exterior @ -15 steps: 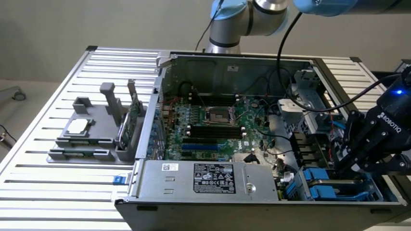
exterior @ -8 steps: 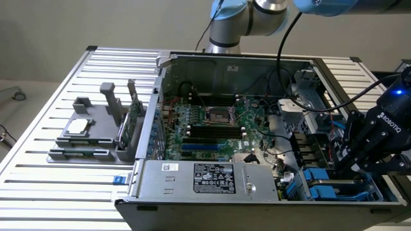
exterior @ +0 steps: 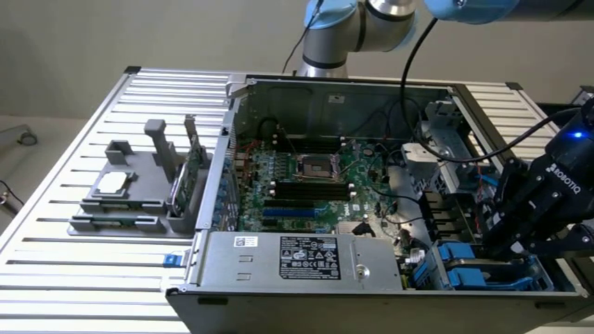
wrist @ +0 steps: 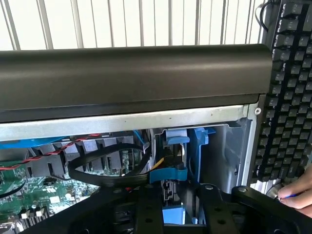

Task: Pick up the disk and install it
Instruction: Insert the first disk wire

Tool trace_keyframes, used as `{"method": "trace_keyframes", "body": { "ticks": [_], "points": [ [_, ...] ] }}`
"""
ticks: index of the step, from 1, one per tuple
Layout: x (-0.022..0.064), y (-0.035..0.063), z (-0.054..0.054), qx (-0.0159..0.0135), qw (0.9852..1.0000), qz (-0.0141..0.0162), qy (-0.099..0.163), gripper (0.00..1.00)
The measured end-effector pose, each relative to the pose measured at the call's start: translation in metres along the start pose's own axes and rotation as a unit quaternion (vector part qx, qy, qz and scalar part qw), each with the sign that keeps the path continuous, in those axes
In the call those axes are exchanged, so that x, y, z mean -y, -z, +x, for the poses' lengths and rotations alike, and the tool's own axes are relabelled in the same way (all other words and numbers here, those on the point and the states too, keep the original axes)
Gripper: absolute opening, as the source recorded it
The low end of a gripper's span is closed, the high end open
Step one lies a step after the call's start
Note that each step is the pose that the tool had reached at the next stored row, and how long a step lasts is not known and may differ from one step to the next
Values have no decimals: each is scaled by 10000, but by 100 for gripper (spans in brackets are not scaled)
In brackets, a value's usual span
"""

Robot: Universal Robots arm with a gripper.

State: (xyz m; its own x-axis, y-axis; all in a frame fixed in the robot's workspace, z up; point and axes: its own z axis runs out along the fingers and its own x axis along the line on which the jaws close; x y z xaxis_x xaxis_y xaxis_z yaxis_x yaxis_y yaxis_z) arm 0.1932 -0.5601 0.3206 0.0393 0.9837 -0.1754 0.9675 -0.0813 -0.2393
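Black gripper (wrist: pixel 178 207) fingers fill the near edge of the wrist view, poised over the blue plastic carrier of the disk (wrist: pixel 171 171), which sits edge-up in the drive bay at the corner of the open computer case (exterior: pixel 334 87). In the exterior view the gripper (exterior: pixel 515 233) is lowered into that same corner, at the exterior view's right, just above the blue drive carriers (exterior: pixel 464 268). Whether its fingers are clamped on the carrier or already slack I cannot tell — the contact point is hidden behind them.

By my judgement the disk is dense for its size and fully rigid, with smooth metal faces that would slip under a light pinch. Its blue frame looks the better place to take hold — plastic, slightly yielding, with raised edges. It would not forgive a drop or a twist against the bay's rails, and the connector end should be kept free of side load.

Within the case lie a green motherboard (exterior: pixel 307 181) with an empty processor socket, black memory slots, a silver power supply (exterior: pixel 297 259) with a white-printed label, and looping black cables (wrist: pixel 105 173) close beside the bay. On the slatted surface (exterior: pixel 83 278) a grey fixture (exterior: pixel 130 198) holds a small square chip and an upright card. A person's hand (wrist: pixel 297 192) rests by a keyboard (wrist: pixel 287 92).
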Motion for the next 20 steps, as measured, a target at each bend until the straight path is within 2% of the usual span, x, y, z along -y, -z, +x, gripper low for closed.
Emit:
{"method": "trace_keyframes", "body": {
  "ticks": [11,17,20],
  "points": [
    [80,221,-42,-4,10000,1,1,30],
    [119,355,-68,-29,10000,2,7,30],
    [133,413,-81,-54,10000,4,12,30]
  ]
}}
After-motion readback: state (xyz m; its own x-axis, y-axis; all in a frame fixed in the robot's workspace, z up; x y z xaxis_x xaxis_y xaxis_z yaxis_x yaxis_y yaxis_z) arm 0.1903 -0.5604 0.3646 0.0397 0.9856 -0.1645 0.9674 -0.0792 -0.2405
